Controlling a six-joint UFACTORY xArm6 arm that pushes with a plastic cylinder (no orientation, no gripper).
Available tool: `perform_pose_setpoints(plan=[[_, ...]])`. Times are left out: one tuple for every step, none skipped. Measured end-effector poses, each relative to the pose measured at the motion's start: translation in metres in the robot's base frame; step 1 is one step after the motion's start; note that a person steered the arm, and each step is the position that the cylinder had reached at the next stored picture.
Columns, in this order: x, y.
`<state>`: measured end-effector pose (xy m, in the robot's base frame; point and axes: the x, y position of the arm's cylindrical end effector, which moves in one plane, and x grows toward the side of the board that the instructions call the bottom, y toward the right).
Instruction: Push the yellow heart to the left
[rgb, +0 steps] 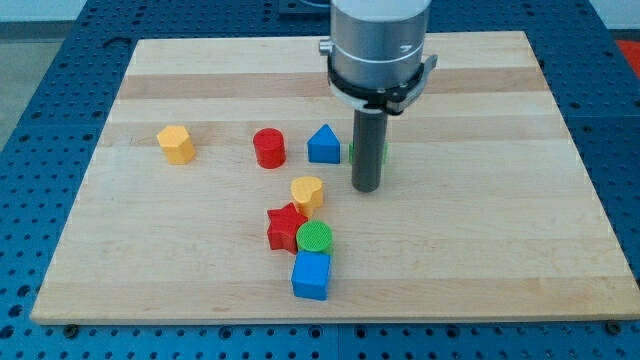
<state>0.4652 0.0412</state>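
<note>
A blue plastic cube (311, 275) sits nearest the view's bottom on the pale wooden table (480, 240). Touching its upper edge is a green ribbed cylinder (315, 238), and pressed against that on the view's left is a red star-shaped block (285, 227). Just above this cluster lies the yellow heart-shaped block (308, 191), close to the star's upper point; I cannot tell whether they touch. My tip (366, 188) rests on the table just to the view's right of the yellow heart, with a narrow gap between them. There are no jaws on this arm, only the dark rod. A green block (383, 152) is mostly hidden behind the rod, its shape unclear. Left of the rod stand a blue triangular block (323, 145) and a red cylinder (269, 148). A yellow hexagonal block (176, 144) sits well apart at the view's left.
</note>
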Motion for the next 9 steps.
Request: perform_pose_setpoints(plan=[[-0.015, 0.004], [-0.014, 0.006], [0.02, 0.023], [0.051, 0.024], [0.054, -0.005], [0.034, -0.038], [0.018, -0.077], [0.02, -0.104], [0.032, -0.104]])
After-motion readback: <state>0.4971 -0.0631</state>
